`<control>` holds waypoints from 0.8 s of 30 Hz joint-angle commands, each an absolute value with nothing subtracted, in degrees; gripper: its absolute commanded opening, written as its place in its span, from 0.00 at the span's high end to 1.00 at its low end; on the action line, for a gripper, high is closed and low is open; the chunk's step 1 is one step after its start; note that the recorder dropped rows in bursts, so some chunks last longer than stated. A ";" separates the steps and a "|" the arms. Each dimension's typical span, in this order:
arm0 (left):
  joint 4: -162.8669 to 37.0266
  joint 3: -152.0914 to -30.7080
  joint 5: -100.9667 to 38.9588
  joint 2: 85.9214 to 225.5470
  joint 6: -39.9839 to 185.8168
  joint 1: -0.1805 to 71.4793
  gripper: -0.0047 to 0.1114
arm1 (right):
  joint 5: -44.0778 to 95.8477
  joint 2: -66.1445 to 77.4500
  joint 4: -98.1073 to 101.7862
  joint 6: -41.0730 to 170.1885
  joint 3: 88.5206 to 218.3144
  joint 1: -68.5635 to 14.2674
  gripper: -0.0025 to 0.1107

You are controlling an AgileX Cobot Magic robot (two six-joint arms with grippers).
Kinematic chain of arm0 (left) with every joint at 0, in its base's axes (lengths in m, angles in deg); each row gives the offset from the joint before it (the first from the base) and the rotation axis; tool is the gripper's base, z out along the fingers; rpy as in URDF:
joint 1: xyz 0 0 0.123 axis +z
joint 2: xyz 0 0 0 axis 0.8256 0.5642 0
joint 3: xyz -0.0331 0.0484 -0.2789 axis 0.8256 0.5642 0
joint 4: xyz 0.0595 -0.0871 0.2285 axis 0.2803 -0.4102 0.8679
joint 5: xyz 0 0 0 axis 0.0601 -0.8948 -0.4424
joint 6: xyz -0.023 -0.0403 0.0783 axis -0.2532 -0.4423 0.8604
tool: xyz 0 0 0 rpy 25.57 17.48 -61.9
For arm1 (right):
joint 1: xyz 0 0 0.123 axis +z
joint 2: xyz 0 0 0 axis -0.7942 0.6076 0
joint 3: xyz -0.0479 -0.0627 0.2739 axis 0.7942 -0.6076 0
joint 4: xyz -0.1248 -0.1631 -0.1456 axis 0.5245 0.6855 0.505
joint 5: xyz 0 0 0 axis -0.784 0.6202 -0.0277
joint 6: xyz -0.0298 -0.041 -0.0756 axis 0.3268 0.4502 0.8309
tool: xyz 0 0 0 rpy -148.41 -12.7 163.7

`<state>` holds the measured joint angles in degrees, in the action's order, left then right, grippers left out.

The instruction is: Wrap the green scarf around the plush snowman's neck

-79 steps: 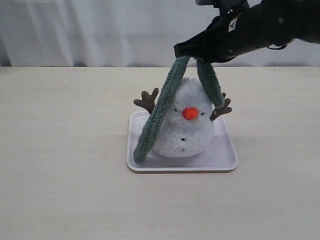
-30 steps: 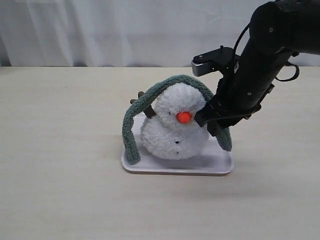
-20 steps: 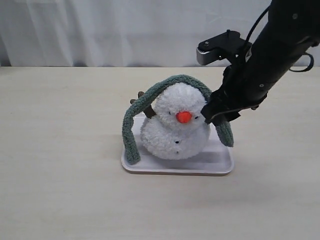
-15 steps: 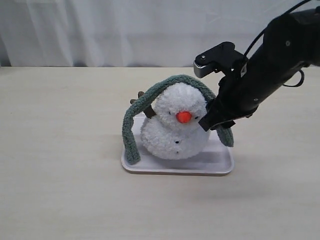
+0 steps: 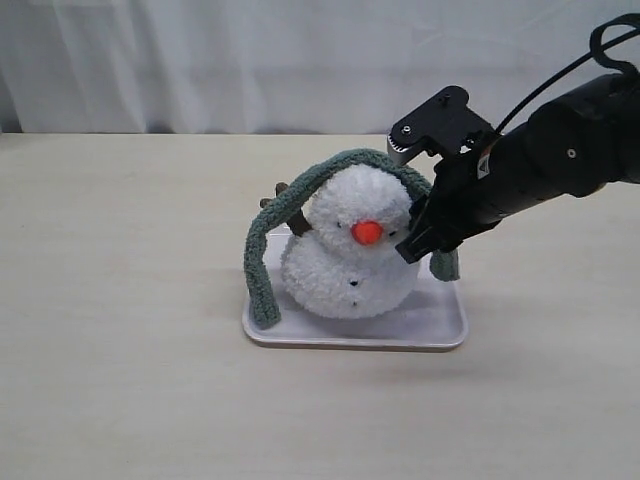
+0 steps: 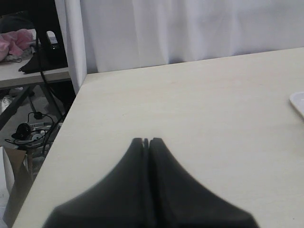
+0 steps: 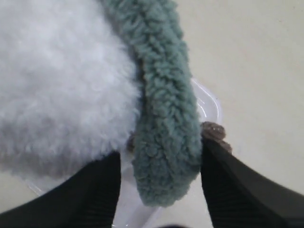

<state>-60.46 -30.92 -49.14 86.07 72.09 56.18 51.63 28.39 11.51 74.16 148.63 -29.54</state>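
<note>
The plush snowman [image 5: 350, 260] stands upright in a white tray [image 5: 400, 335]. The green scarf [image 5: 262, 260] arches over the top of its head, not at the neck; one end hangs to the tray on the left, and the other hangs on the right. My right gripper [image 5: 425, 245] is at that right end. In the right wrist view the scarf end [image 7: 166, 118] lies between the spread fingers of the open gripper [image 7: 159, 175], beside the white fluff [image 7: 57, 80]. My left gripper [image 6: 146, 140] is shut and empty, over bare table.
A brown twig arm [image 7: 216, 133] pokes out by one right finger, above the tray rim [image 7: 206, 102]. The tray's corner [image 6: 299, 100] shows at the edge of the left wrist view. A white curtain hangs behind the table, whose far-left edge drops off.
The right gripper carried the scarf from above the head down to the right of the snowman. Over the last second it tilted and rose slightly, and the hanging end came up with it.
</note>
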 commanded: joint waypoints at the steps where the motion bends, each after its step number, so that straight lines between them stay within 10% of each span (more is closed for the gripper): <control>1: -60.60 -30.71 -48.70 85.92 72.06 55.86 0.96 | 50.97 28.43 11.71 73.59 148.35 -29.70 0.70; 5: -60.60 -30.71 -48.70 85.92 72.06 55.86 0.96 | 51.77 28.43 11.71 73.71 148.35 -29.70 0.93; 24: -60.60 -30.71 -48.70 85.92 72.06 55.86 0.96 | 60.52 19.73 21.34 68.92 148.35 -29.70 0.94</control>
